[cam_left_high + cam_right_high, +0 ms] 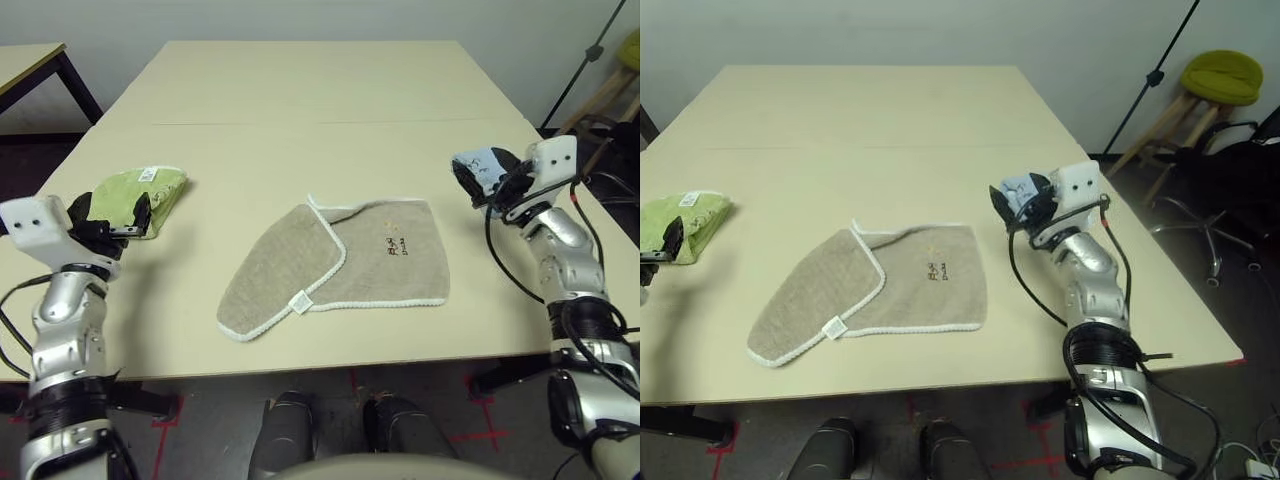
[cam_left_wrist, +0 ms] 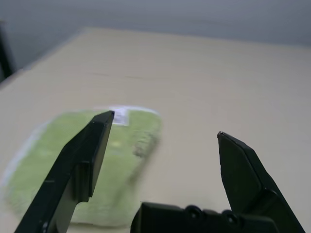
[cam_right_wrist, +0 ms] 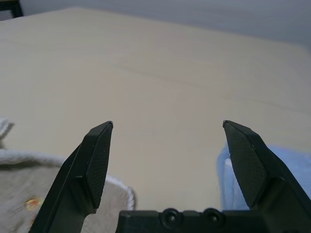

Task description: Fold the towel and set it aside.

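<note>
The towel (image 1: pixel 340 265), beige-grey terry with white edging, lies flat on the table's near middle. Its left part is folded over itself, a white tag (image 1: pixel 298 302) shows at the fold's corner, and a small dark mark (image 1: pixel 393 247) sits on the right half. My left gripper (image 1: pixel 110 215) hovers open at the table's left, just over a green folded cloth (image 2: pixel 131 141). My right gripper (image 1: pixel 488 180) hovers open at the table's right, beside a light blue folded cloth (image 3: pixel 291 165), with the towel's edge (image 3: pixel 29 194) low on its other side. Both hold nothing.
The beige table (image 1: pixel 300 100) stretches bare toward the far side. Another table (image 1: pixel 30 60) stands at the back left. Off the right edge are a green stool (image 1: pixel 1220 75), a black stand pole (image 1: pixel 1155 75) and a dark chair (image 1: pixel 1240 190).
</note>
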